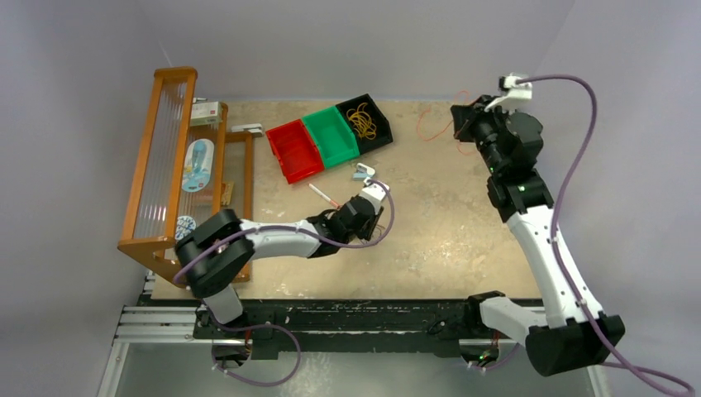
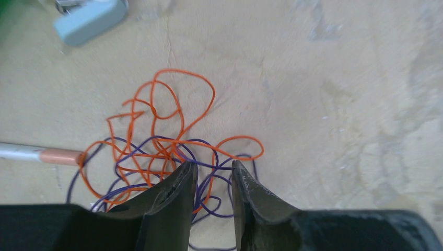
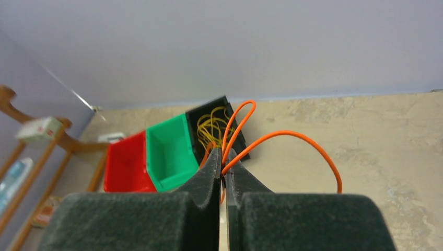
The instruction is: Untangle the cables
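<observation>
Pinching a loose orange cable [image 3: 292, 137] between pressed-together fingers, the right pincer [image 3: 223, 163] is raised near the table's far right side; the cable rises from it in two loops and arcs away to the right above the table [image 2: 339, 78]. Behind it in the wrist view sit a red bin [image 3: 123, 170], a green bin [image 3: 167, 157] and a black bin [image 3: 209, 107] in a row, touching, with a yellow cable in the black one.

The left pincer [image 2: 211, 172] is narrowly spread over the near edge of the tangle at mid-table, where a tangled orange cable [image 2: 172, 83] and a purple cable [image 2: 130, 141] cross many times. Strands show in the gap; whether the fingers touch them I cannot tell. A white pen [image 2: 31, 153] with a tan tip touches the tangle's left side, and a grey-blue stapler [image 2: 89, 18] lies well beyond.

On the wooden rack [image 1: 157, 165] at the left, a small box [image 1: 207, 113] and a printed card [image 1: 197, 165] carry print too small to read.
</observation>
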### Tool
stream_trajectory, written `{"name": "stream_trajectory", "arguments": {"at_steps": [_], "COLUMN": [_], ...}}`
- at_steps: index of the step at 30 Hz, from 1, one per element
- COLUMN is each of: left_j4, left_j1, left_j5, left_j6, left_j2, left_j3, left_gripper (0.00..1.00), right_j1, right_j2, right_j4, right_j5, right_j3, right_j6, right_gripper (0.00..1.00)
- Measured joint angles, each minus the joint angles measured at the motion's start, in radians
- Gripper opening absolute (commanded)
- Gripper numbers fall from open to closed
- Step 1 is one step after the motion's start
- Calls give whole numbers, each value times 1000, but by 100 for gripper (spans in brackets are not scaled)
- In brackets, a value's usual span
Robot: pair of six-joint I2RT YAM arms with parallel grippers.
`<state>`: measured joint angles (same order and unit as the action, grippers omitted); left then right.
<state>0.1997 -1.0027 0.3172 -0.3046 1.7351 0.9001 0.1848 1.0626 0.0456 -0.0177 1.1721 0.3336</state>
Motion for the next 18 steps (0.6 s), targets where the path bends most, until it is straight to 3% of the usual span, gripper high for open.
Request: {"name": "stream_trajectory", "arguments": {"at_steps": [7, 11, 18], "left_j4": [-34, -66, -180], "left_j1": [0, 9, 195], "left_j5": [31, 85, 124], "left_j6": [-48, -85, -204], "left_j2": [-263, -378, -506], "left_j3": [-10, -26, -44], "left_gripper": [49, 50, 51], "right_j1": [0, 3, 37], "right_j2": [166, 280, 492], "right_j4": [-13, -13, -11], "right_j5": [149, 252, 367], "right_j3": [24, 92, 261], "right_j6": [-95, -119, -141], "right_gripper": [0, 0, 0]}}
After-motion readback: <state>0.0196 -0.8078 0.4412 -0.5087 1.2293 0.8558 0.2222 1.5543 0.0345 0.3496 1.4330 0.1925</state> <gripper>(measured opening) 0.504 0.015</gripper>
